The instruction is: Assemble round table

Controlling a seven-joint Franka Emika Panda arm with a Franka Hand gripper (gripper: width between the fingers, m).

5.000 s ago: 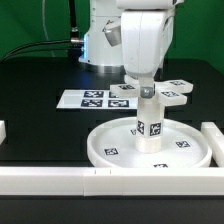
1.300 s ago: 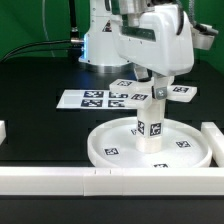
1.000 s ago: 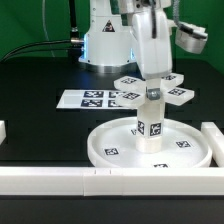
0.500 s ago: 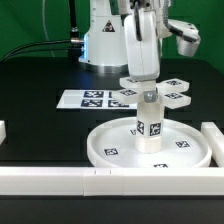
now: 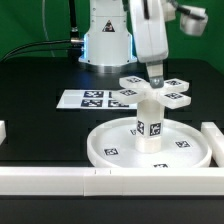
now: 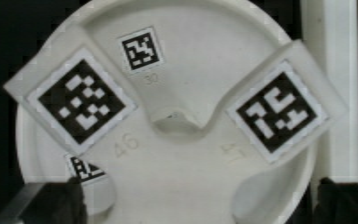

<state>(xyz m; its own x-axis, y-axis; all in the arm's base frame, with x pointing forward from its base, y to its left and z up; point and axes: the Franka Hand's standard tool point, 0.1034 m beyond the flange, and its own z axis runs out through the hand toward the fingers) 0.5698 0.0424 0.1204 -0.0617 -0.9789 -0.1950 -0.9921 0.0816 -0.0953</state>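
Observation:
The large round rimmed disc (image 5: 108, 150) lies on the black table. The short thick cylinder (image 5: 148, 125) stands upright at its middle. The flat cross-shaped piece (image 5: 150, 90) sits on top of the cylinder. My gripper (image 5: 156, 74) hangs just above the cross, towards the exterior view's right of its centre, and holds nothing. In the wrist view the cross (image 6: 176, 125) fills the picture with its tags facing me. My fingertips (image 6: 48, 198) stand wide apart at either side of it, so the gripper is open.
The marker board (image 5: 90, 98) lies behind the disc. Long white border bars run along the front (image 5: 80, 181) and at the exterior view's right (image 5: 213, 135). A bar end (image 5: 3, 130) shows at the left. The robot base (image 5: 105, 45) stands behind.
The gripper has turned on the cross piece over the last seconds, then risen a little to the exterior view's right. The cross stays on the cylinder.

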